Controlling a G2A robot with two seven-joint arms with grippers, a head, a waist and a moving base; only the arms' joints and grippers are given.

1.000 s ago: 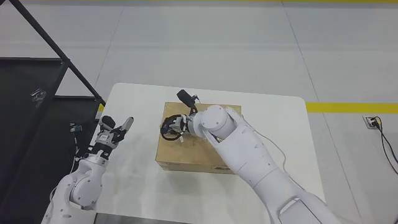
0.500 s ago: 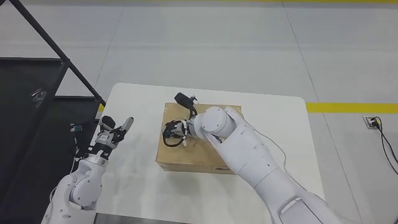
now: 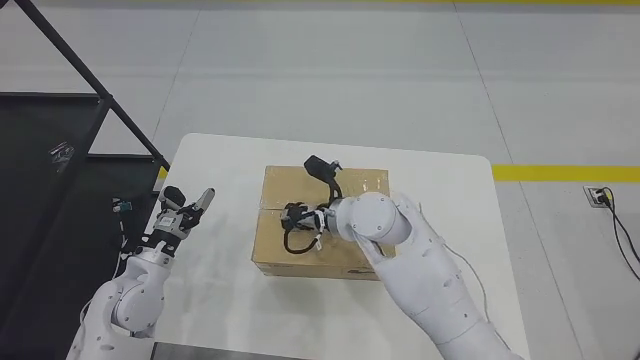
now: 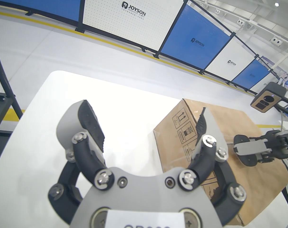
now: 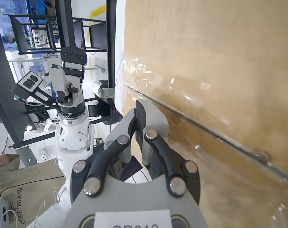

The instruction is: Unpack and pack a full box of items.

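White rounded table. Left gripper sits over its left side, jaws wide apart with nothing between them. The closed brown cardboard box with its taped seam is mid-table. Right gripper is low over the box top beside the seam, fingers pressed together, gripping nothing.

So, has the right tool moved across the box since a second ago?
Yes. The right tool has shifted across the box top, away from its left edge and toward its near edge.
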